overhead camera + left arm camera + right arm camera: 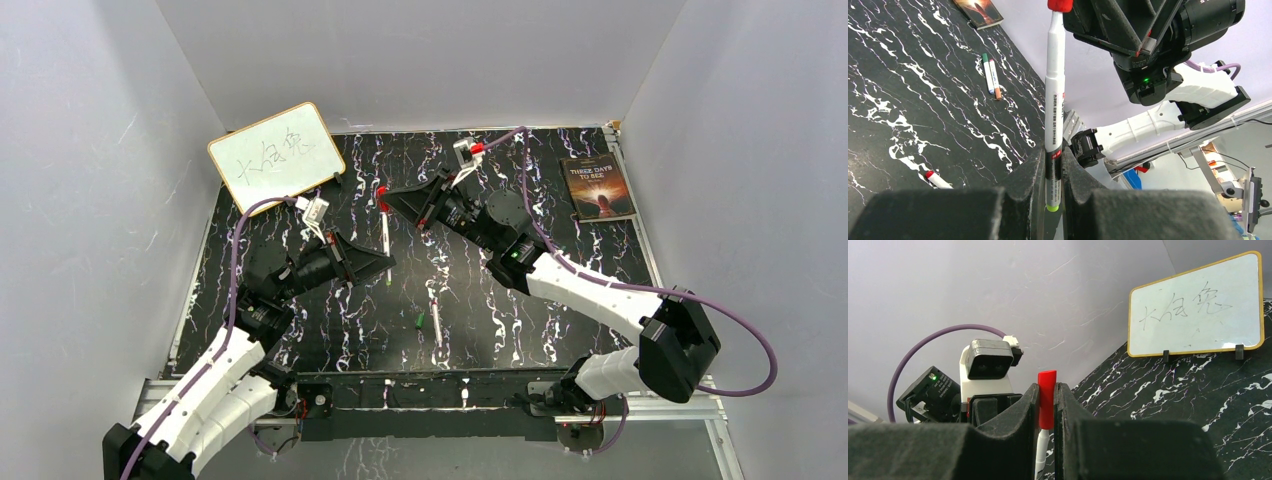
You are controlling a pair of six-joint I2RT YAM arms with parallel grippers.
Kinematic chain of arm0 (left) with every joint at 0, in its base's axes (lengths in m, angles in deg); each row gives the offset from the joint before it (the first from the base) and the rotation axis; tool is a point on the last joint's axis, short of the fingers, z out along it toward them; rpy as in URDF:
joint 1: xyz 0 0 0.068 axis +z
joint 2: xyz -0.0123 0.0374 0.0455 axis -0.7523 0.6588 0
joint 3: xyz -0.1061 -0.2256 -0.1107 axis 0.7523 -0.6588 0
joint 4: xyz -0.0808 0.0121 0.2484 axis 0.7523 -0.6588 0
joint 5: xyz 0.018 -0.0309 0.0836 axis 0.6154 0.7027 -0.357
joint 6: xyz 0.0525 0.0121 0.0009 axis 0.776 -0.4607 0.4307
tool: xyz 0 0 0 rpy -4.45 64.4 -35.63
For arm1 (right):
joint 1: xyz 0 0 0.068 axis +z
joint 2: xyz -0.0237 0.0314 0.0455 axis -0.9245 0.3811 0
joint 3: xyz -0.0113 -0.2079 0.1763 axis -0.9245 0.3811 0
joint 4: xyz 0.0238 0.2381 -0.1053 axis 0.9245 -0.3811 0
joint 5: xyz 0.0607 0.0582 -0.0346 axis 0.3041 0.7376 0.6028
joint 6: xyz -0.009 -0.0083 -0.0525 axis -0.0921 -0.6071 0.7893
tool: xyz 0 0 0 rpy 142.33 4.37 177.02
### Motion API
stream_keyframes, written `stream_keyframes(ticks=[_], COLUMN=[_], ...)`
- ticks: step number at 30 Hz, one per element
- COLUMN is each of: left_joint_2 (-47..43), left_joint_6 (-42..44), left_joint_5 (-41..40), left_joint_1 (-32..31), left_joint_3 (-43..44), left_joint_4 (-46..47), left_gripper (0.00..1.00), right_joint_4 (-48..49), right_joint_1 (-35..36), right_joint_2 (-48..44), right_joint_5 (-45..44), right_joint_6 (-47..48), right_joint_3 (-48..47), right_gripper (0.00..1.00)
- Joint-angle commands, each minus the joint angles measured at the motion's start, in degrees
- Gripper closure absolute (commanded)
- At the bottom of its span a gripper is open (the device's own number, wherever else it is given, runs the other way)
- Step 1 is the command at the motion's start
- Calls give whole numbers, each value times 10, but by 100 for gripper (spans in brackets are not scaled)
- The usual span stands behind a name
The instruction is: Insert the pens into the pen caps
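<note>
Pen (1055, 100), white-barrelled, is pinched by my left gripper (1053, 167) above the marbled table (330, 325); my right gripper (1046, 405) squeezes the red cap (1047, 382) on its twelve-o'clock end.

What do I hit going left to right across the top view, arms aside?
whiteboard → held pen with red cap at its tip → green cap → loose pen → book
</note>
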Motion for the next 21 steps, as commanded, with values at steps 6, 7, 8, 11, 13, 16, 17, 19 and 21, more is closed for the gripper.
stream_keyframes(ticks=[6,7,8,11,13,16,17,19,21], left_joint_2=[0,0,0,-4,-13,-26,-28,-32,-35], left_joint_6=[3,3,4,8,12,20,23,40,57], left_joint_5=[4,4,4,0,-18,-45,-48,-57,-71], left_joint_1=[-1,-1,-1,-1,-1,-1,-1,-1,-1], left_joint_3=[19,19,20,20,19,15,13,15,25], left_joint_4=[24,24,22,14,3,-1,3,-4,-20], left_gripper=[100,100,100,100,100,100,100,100,100], right_joint_4=[35,35,35,34,34,35,36,42,43], right_joint_1=[4,3,4,4,5,6,7,7,7], right_joint_2=[-8,-7,-6,-5,-6,-11,-12,-16,-23], right_joint_5=[13,13,13,16,17,17,17,17,16], right_joint_6=[-11,-11,-11,-11,-13,-21,-25,-36,-45], right_joint_3=[12,11,10,6,7,14,17,26,36], right_gripper=[100,100,100,100,100,100,100,100,100])
